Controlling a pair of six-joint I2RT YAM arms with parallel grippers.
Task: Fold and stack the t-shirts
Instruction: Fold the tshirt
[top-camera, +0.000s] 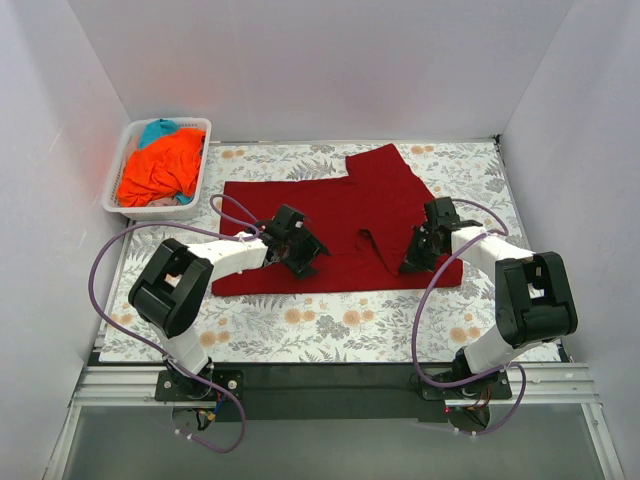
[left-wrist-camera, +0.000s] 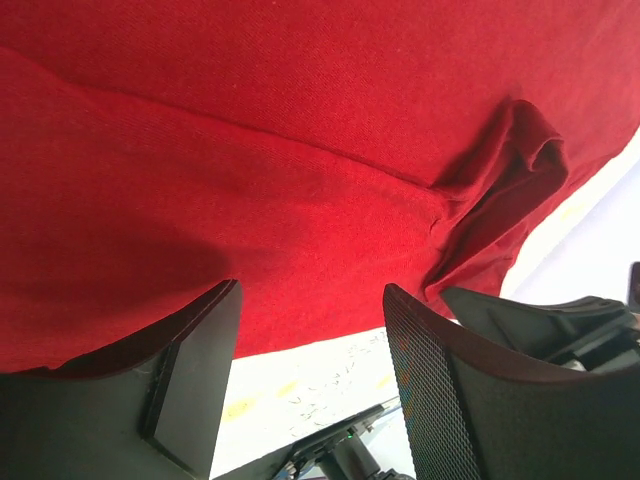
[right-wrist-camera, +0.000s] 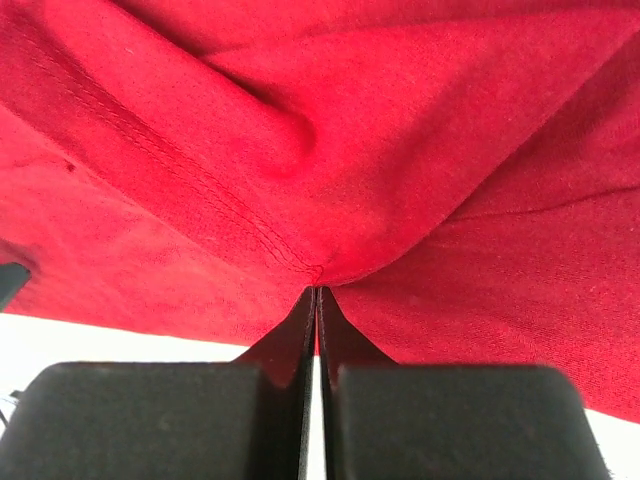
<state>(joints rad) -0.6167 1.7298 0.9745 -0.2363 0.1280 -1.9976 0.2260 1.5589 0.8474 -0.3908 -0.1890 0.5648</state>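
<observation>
Slip risk: right gripper (right-wrist-camera: 316, 295) is clamped on only a thin hem pinch of dark red t-shirt (top-camera: 330, 215), which is spread flat just right of white basket (top-camera: 120, 205), while left gripper (left-wrist-camera: 310, 290) hovers agape, so a lift may drop or skew it.

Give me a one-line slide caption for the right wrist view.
The right claw, shut, pinches a stitched edge of the dark red t-shirt, cloth puckering toward its tips.

Plain white walls (top-camera: 300, 60), floral tablecloth (top-camera: 330, 330)
</observation>
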